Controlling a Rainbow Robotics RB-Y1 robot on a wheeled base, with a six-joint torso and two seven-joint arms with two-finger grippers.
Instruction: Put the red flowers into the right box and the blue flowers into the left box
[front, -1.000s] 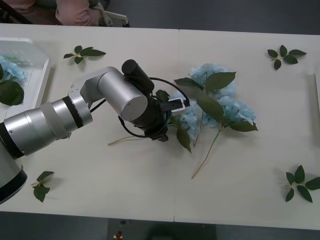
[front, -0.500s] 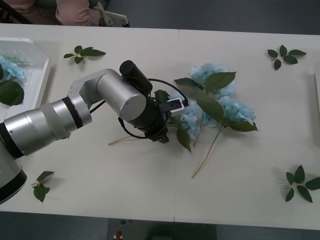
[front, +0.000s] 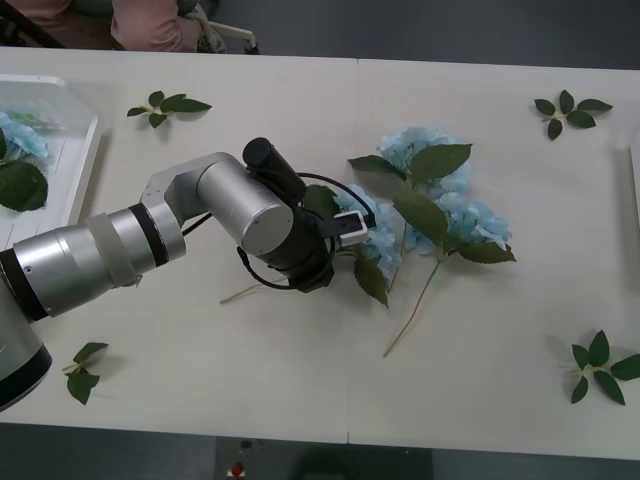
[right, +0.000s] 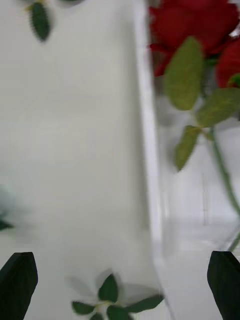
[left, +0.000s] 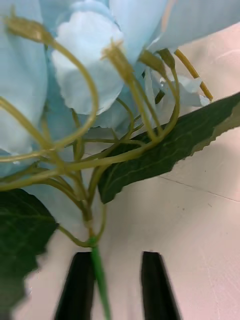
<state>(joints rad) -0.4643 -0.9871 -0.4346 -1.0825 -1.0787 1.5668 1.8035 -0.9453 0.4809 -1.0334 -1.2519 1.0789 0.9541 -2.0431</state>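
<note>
The left gripper (left: 117, 287) sits low over the surface (front: 300, 370) at the near edge of the blue flowers (front: 440, 200), its jaws narrowed around one thin green stem (left: 100, 280) but not clearly pinching it. This looks like the grasping step; next the jaws should close fully, lift, and carry the cluster to the left box (front: 85, 150). The right gripper (right: 120, 285) hangs with jaws wide beside the right box (right: 147, 150), which holds red flowers (right: 195, 20).
</note>
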